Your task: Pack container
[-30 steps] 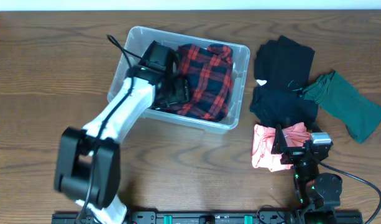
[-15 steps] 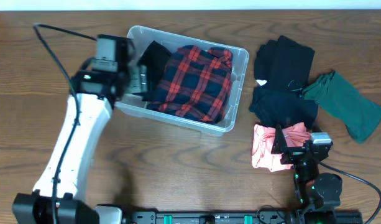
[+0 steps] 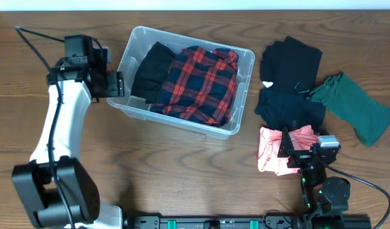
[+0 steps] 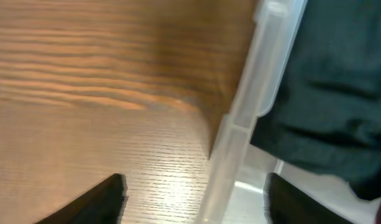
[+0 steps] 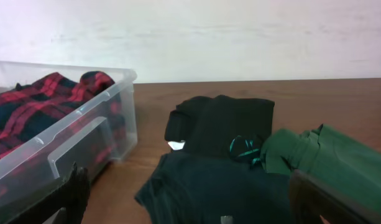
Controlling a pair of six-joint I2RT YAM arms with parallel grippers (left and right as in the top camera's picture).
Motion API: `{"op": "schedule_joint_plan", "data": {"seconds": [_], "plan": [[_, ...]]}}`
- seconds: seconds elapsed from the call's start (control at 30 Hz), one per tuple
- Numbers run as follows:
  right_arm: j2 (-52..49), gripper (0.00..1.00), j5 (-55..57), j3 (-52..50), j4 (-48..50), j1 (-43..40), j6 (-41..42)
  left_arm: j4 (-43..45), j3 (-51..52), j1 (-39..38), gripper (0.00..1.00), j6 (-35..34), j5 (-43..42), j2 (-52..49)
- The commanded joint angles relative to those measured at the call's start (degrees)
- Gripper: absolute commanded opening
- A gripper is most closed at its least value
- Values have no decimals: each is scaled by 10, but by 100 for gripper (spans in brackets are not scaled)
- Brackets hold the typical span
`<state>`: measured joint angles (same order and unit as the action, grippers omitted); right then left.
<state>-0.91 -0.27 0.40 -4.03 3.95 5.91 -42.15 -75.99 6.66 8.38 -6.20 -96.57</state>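
The clear plastic container (image 3: 133,37) stands at the table's middle back. It holds a red plaid shirt (image 3: 204,79) and a black garment (image 3: 150,71) at its left end. My left gripper (image 3: 116,84) is open and empty, with its fingers either side of the container's left wall. The left wrist view shows the gripper (image 4: 196,199), that rim (image 4: 258,81) and the dark garment (image 4: 330,93). My right gripper (image 3: 303,152) is open and empty, raised at the front right above a pink garment (image 3: 272,151). In the right wrist view its fingers (image 5: 190,199) frame a dark garment (image 5: 215,180).
To the right of the container lie a black garment (image 3: 290,58), a dark navy one (image 3: 290,108) and a green one (image 3: 355,107). The right wrist view shows the container (image 5: 84,134), the black garment (image 5: 224,124) and the green one (image 5: 327,162).
My left gripper has come up out of the container and moved left to its left wall. The black garment now lies in the container beside the plaid shirt. The right arm has not moved.
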Motion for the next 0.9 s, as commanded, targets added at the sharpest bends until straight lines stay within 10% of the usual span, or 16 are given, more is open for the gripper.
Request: {"op": "schedule_joint_plan", "data": {"seconds": [0.0,0.57,0.87], "plan": [[1,99,-2,-1,-2,-6,7,-8,-2,2,51,24,-24,-12],[2,99,-2,-1,-2,-6,7,-106,-2,2,11,-42,89,-17],[2,99,-2,-1,-2,-6,7,-126,-2,8,10,-113,140,-17]]}}
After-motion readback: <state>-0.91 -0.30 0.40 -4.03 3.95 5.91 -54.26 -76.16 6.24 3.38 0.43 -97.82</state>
